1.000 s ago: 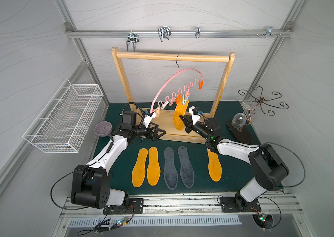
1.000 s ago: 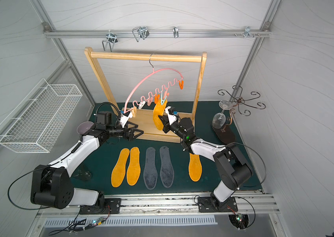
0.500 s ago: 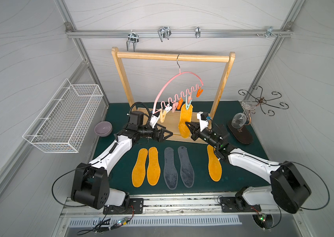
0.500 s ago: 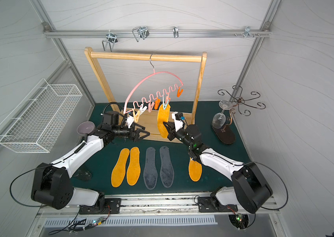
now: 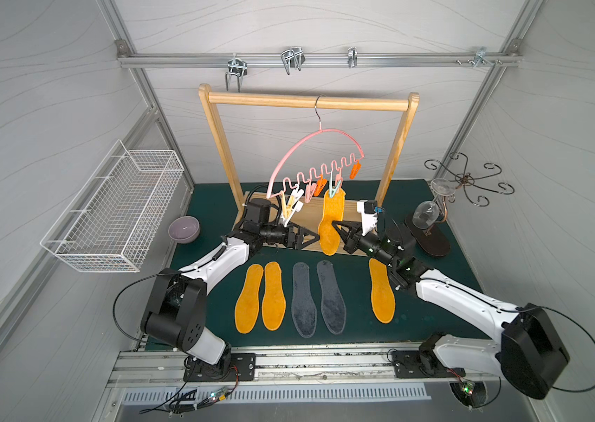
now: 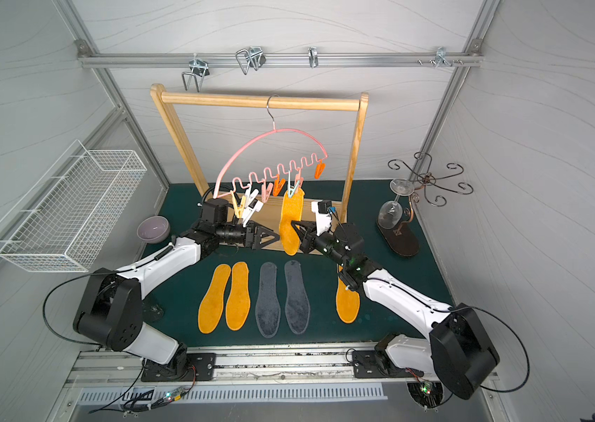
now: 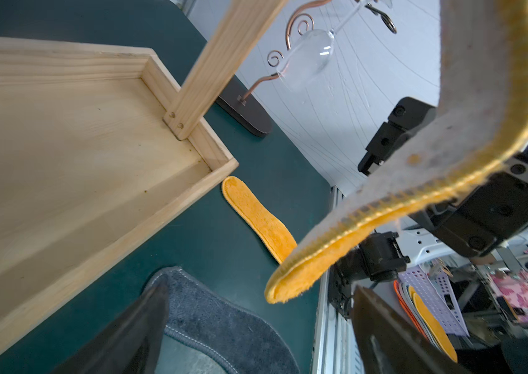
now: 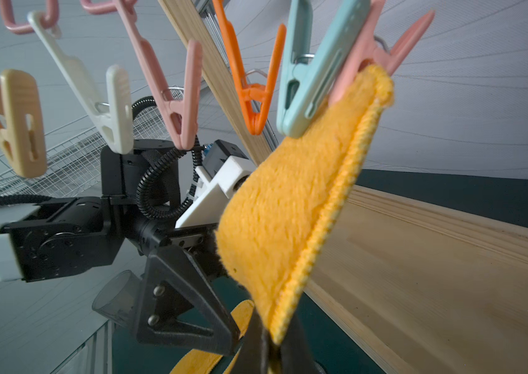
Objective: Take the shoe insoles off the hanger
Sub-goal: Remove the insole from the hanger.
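Five insoles [image 5: 304, 299] lie on the tabletop [image 5: 354, 329]; the sixth insole [image 5: 330, 223] hangs from the teal clip [image 8: 308, 81] of the hanger [image 5: 322, 130], right gripper [image 5: 339, 228] jaws clamped on its edge, left gripper [image 5: 312, 239] jaws apart beside it, removal pending

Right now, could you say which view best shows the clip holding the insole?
The right wrist view: the teal clip bites the insole close up. Both top views show it small; the left wrist view misses it.

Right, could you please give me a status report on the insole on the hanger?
Right gripper shut on hanging orange insole. Left gripper open beside it. Teal clip clamps its top; nothing else in the way.
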`<control>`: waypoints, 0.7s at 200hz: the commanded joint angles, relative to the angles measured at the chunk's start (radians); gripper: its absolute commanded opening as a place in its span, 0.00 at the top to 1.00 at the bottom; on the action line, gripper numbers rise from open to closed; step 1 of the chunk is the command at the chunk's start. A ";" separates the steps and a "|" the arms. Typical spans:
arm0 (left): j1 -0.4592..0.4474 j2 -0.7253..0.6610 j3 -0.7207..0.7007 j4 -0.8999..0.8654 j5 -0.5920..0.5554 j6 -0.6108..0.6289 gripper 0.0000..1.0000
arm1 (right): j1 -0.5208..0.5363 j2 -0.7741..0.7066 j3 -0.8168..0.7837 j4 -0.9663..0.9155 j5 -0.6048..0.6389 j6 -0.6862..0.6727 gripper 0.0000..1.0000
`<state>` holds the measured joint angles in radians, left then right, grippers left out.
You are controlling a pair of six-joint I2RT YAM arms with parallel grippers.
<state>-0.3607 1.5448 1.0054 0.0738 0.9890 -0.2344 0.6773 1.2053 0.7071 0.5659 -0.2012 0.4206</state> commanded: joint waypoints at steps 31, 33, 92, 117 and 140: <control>-0.038 0.025 0.030 0.118 0.080 -0.076 0.39 | 0.020 -0.051 -0.005 -0.053 0.001 0.050 1.00; -0.038 0.026 0.031 0.121 0.082 -0.075 0.41 | 0.020 -0.052 -0.003 -0.054 0.002 0.050 1.00; -0.042 0.032 0.018 0.191 0.168 -0.105 0.73 | 0.033 -0.047 0.031 -0.107 0.000 0.058 1.00; -0.049 0.020 0.008 0.195 0.189 -0.094 0.83 | 0.039 -0.045 0.033 -0.108 0.017 0.055 1.00; -0.052 0.008 -0.004 0.193 0.203 -0.072 1.00 | 0.039 -0.044 0.039 -0.120 0.021 0.051 0.99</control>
<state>-0.4023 1.5623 1.0000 0.2108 1.1419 -0.3271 0.7048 1.1736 0.7212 0.4782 -0.1894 0.4747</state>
